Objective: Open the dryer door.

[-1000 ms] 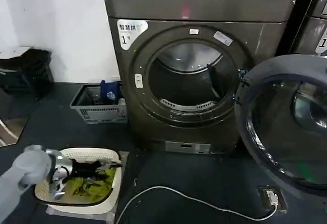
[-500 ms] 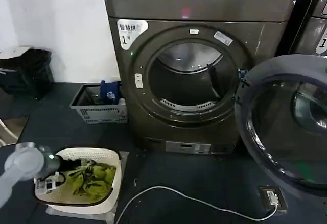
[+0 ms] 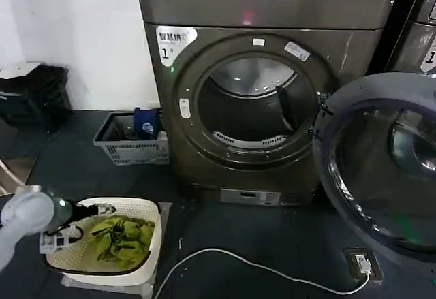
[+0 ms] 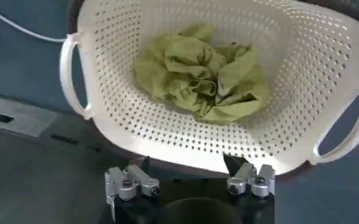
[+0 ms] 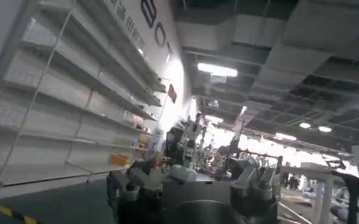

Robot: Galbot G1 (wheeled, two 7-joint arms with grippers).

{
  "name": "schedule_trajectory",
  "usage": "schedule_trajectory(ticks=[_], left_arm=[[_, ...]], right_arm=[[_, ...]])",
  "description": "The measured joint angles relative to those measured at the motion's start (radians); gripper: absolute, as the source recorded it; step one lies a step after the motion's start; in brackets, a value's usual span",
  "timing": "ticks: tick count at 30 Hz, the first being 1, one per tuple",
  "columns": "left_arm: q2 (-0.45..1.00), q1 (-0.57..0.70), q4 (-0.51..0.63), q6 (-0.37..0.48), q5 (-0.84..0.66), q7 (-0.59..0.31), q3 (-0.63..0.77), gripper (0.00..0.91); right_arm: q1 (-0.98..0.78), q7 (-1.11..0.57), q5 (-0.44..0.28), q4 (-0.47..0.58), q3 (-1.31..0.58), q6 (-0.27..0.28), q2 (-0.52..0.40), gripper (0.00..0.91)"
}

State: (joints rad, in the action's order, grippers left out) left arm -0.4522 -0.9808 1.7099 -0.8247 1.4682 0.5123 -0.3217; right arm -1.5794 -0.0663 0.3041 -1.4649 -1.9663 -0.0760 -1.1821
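- dryer door (image 3: 381, 166) swung wide open at right; drum exposed
- left hand (image 4: 189, 176) spread open, empty, near-left above white basket (image 4: 109, 131)
- right hand (image 5: 194, 185): grip state cannot tell

Counted one open dryer door (image 3: 381, 166), one white basket (image 3: 146, 261), one green cloth (image 3: 122, 236), one grey crate (image 3: 129, 150), one white cable (image 3: 259, 268); my left gripper (image 4: 188, 173) one.

A white basket (image 4: 106, 115) full of little holes sits on the dark floor (image 4: 27, 55). A crumpled green cloth (image 4: 200, 76) lies inside the basket. The left gripper (image 4: 188, 176) hangs just outside the basket's rim, its jaws spread apart and holding nothing.
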Motion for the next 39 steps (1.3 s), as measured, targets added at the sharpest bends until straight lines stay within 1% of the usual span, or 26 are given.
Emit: schedule_trajectory(ticks=[11, 15, 34, 39], left_arm=[[0.010, -0.001, -0.029, 0.001, 0.063, -0.005, 0.006, 0.907], [0.010, -0.004, -0.028, 0.001, 0.098, -0.025, 0.006, 0.907], [0.015, -0.006, -0.040, 0.001, 0.096, -0.031, 0.007, 0.907], [0.015, -0.006, -0.040, 0.001, 0.096, -0.031, 0.008, 0.907]], right_arm=[[0.005, 0.007, -0.004, 0.020, 0.008, -0.024, 0.000, 0.907], [0.006, 0.008, -0.011, 0.022, 0.007, -0.027, 0.000, 0.907], [0.007, 0.006, -0.009, 0.028, 0.013, -0.035, -0.010, 0.907], [0.007, 0.004, -0.023, 0.027, 0.011, -0.040, -0.013, 0.907]])
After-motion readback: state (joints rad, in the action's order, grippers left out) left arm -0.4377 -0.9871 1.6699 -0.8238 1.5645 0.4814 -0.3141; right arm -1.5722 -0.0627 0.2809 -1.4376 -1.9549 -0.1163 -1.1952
